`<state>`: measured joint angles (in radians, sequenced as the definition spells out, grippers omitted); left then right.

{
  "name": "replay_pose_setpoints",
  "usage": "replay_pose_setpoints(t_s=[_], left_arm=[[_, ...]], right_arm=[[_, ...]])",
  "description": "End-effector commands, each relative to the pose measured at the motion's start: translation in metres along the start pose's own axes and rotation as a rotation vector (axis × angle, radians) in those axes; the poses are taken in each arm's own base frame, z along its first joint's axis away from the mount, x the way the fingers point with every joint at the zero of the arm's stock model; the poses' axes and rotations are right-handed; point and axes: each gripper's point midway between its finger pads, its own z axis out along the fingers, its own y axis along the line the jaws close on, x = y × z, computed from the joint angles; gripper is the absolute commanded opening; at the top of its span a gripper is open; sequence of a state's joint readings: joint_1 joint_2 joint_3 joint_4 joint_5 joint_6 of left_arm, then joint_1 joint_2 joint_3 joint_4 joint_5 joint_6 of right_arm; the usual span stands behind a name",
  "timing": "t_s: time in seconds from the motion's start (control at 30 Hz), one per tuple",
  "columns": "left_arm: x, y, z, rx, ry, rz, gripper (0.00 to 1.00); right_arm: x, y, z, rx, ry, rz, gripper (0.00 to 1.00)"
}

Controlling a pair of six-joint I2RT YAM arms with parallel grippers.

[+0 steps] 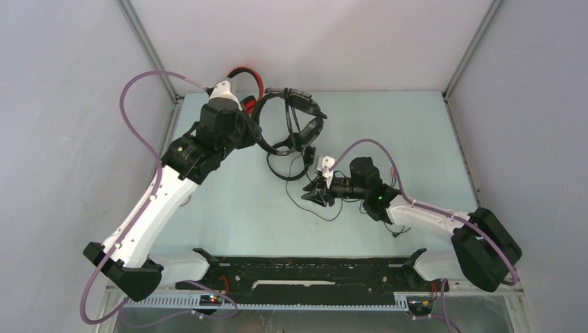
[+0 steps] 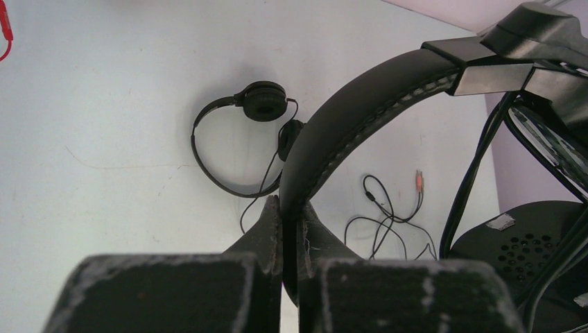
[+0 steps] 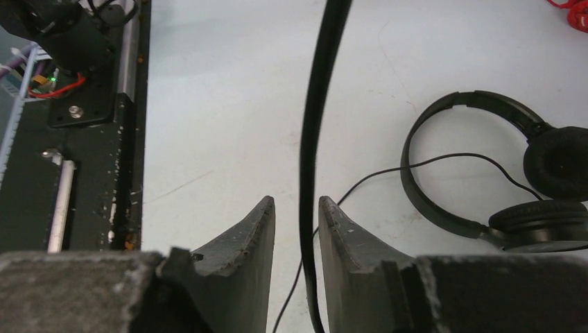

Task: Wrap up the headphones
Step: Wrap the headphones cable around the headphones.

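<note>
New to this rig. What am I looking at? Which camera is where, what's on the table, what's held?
A left arm and a right arm are bolted to a table. The wide picture looks down from above; the other two come from a camera on each wrist. The left pincer is shut on the headband of a big black headset. The right pincer is open, a black cable running between its fingers. A smaller black headset lies flat on the table; a red headset sits at the far left corner.

Left arm (image 1: 149, 208) and right arm (image 1: 430, 218): white links, black joints, lilac cable (image 1: 123, 103). Black bases (image 1: 128, 274) at 7 and 5 o'clock. Dark wedge fingers (image 3: 239, 263), scuffed white
</note>
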<state>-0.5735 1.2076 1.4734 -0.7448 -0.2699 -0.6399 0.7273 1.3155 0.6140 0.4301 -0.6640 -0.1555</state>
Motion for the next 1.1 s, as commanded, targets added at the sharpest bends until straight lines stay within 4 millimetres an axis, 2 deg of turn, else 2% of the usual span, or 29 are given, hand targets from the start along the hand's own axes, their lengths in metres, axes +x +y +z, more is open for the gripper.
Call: replay_pose_setpoints(t_s=[0.0, 0.1, 0.3, 0.57, 0.73, 0.83, 0.93, 1.07], left_arm=[[-0.056, -0.034, -0.038, 0.165, -0.138, -0.098, 0.00], [-0.062, -0.036, -0.041, 0.180, -0.150, -0.105, 0.00], [-0.075, -0.039, -0.048, 0.210, -0.166, -0.126, 0.00], [-0.087, -0.031, -0.050, 0.220, -0.169, -0.160, 0.00], [-0.100, -0.027, -0.056, 0.220, -0.195, -0.170, 0.00], [-0.104, -0.024, -0.059, 0.222, -0.206, -0.176, 0.00], [-0.108, -0.021, -0.061, 0.222, -0.216, -0.183, 0.00], [-0.112, -0.020, -0.066, 0.245, -0.218, -0.191, 0.00]], right_arm=[[-0.003, -0.013, 0.006, 0.007, -0.043, -0.079, 0.33], [0.005, -0.019, 0.008, 0.022, -0.026, -0.082, 0.33], [0.024, -0.016, 0.009, 0.031, 0.002, -0.066, 0.31], [0.050, -0.016, 0.009, 0.045, 0.033, -0.026, 0.29], [0.061, -0.040, 0.007, 0.167, 0.043, 0.014, 0.22], [0.054, -0.058, 0.001, 0.246, 0.024, 0.013, 0.15], [0.042, -0.082, -0.014, 0.371, 0.001, -0.002, 0.02], [0.015, -0.113, -0.040, 0.514, -0.078, -0.007, 0.00]])
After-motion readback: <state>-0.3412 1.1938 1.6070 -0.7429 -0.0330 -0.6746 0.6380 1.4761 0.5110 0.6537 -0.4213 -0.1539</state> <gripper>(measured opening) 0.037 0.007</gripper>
